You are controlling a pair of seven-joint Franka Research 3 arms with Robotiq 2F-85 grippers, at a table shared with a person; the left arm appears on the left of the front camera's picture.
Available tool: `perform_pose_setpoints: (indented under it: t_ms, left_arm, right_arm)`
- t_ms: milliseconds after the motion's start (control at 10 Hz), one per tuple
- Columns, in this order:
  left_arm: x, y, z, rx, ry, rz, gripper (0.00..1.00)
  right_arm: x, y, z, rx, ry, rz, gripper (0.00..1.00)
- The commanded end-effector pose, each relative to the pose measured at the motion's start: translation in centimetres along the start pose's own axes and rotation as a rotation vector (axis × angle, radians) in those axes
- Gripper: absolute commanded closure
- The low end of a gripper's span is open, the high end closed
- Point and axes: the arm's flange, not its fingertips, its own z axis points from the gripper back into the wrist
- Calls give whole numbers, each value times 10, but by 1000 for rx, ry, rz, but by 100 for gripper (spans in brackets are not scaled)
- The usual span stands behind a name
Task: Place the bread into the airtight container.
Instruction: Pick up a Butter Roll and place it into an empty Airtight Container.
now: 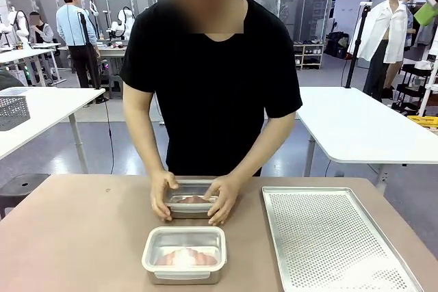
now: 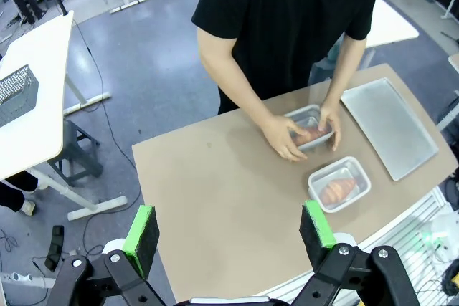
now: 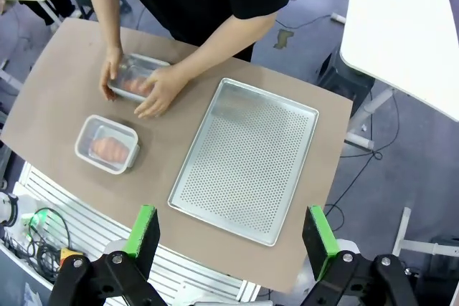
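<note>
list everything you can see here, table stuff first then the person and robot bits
table: 1, brown, under all the items
near container: 1, clear with white rim, lidded, bread inside, on the robot's side of the table
far container: 1, clear, reddish-brown bread inside, between the person's hands
tray: 1, silver, perforated, bare, on the table's right side
side tables: 2, white, behind the person, one to each side
basket: 1, grey mesh, on the left white table
person's hands: 2, on either side of the far container
left gripper: 1, black with green pads, open, high above the table
right gripper: 1, black with green pads, open, high above the tray
</note>
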Motion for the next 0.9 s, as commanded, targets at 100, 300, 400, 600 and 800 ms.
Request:
perform_pose_setpoints:
  t_ms: [100, 300, 400, 600, 800]
  left_arm:
    - [0, -1, 1, -3, -1, -4, 0]
    - [0, -1, 1, -3, -1, -4, 0]
    - [0, -1, 1, -3, -1, -4, 0]
    - [0, -1, 1, -3, -1, -4, 0]
    - [0, -1, 1, -3, -1, -4, 0]
  right_arm:
    - [1, 1, -1, -7, -5, 7, 0]
    - [1, 1, -1, -7, -5, 7, 0]
    - [1, 1, -1, -7, -5, 7, 0]
    - [1, 1, -1, -7, -5, 7, 0]
    - [1, 1, -1, -7, -5, 7, 0]
